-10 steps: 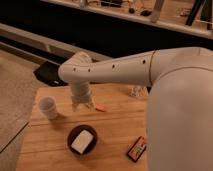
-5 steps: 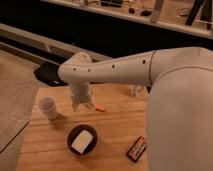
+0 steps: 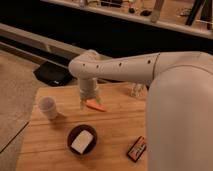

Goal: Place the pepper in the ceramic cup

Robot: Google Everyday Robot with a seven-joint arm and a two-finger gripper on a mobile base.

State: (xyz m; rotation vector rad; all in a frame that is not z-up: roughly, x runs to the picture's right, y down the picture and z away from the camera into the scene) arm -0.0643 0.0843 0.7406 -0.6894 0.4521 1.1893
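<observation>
The orange pepper [image 3: 96,106] lies on the wooden table [image 3: 115,125], just right of the table's middle-left. My gripper [image 3: 88,101] hangs straight down from the white arm [image 3: 125,67] and appears near the pepper's left end, but well above the table top. The white ceramic cup [image 3: 48,107] stands upright to the left of the gripper, about a hand's width away, with nothing visible inside it.
A dark round bowl [image 3: 82,140] holding a white block sits in front of the gripper. A flat red-and-black box [image 3: 136,148] lies at the front right. A small pale object [image 3: 136,90] stands behind the arm. The table's left edge drops to the floor.
</observation>
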